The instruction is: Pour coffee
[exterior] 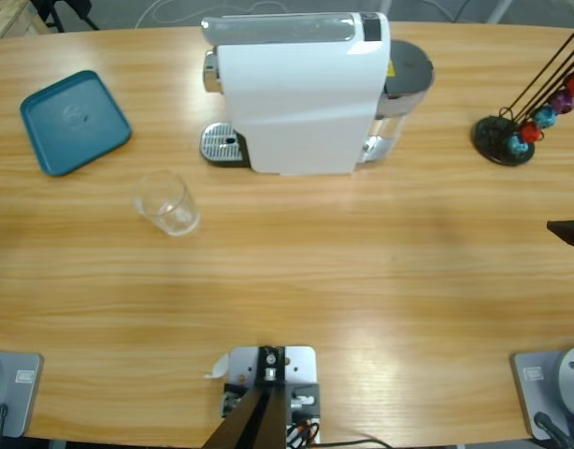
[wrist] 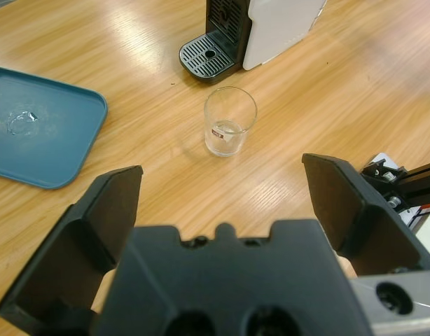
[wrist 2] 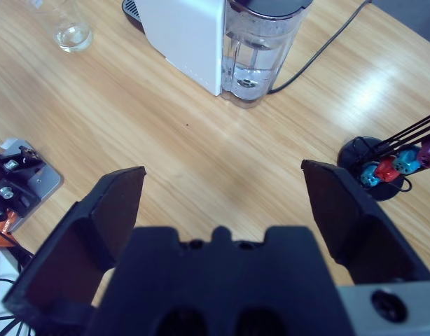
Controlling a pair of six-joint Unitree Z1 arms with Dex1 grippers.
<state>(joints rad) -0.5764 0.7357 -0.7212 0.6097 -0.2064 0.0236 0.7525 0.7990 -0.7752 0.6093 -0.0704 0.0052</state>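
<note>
Both grippers hang above the table with jaws spread wide — the left gripper (wrist: 222, 203) and the right gripper (wrist 2: 222, 203) alike (nothing between either pair), each tilted downward.

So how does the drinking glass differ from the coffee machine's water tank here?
The drinking glass stands alone on the bare wood in front of the drip grate; the water tank is fixed to the back of the white coffee machine. The glass is open-topped and looks empty; the tank has a dark lid and holds clear water. The glass is much the smaller. Both are clear and upright.
</note>
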